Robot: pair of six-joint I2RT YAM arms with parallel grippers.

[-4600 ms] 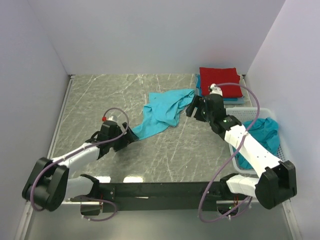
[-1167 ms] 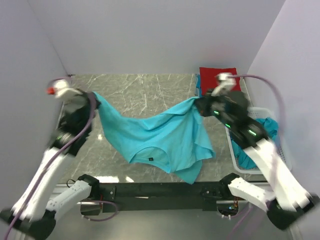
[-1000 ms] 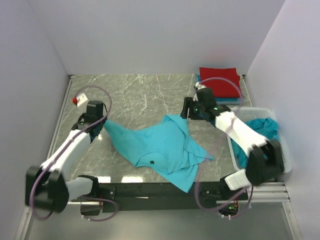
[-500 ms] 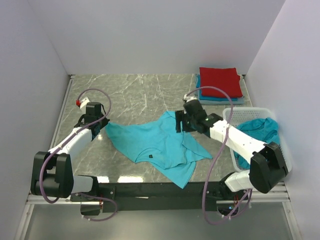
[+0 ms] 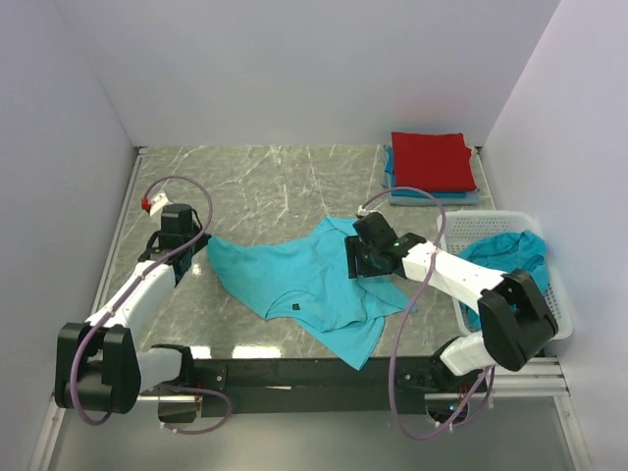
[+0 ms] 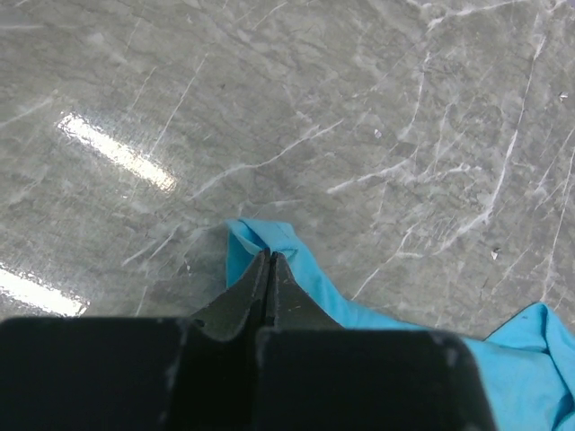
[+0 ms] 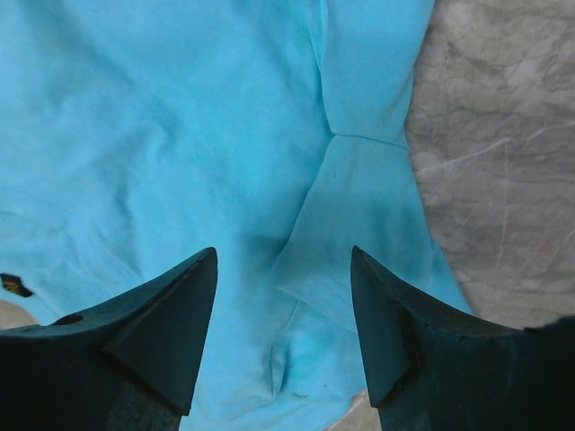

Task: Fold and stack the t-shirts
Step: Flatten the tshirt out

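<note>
A turquoise t-shirt (image 5: 304,280) lies spread and rumpled on the marble table, its lower hem hanging over the near edge. My left gripper (image 5: 203,238) is shut on the shirt's far-left corner; in the left wrist view the closed tips (image 6: 268,256) pinch a small blue fold (image 6: 292,256). Open and empty, my right gripper (image 5: 351,259) hovers over the shirt's right side. The right wrist view has creased turquoise cloth (image 7: 180,135) between the parted fingers (image 7: 283,256). A folded red t-shirt (image 5: 430,160) tops a stack of blue ones (image 5: 432,195) at the back right.
A white lattice basket (image 5: 483,224) at the right edge holds more turquoise t-shirts (image 5: 510,257). Bare marble (image 5: 265,182) stretches behind the spread shirt. White walls close in the back and both sides.
The shirt, stretched in the air between both grippers, has come down onto the table. My right gripper let go and slid toward the near side over the cloth; the left lowered, still gripping.
</note>
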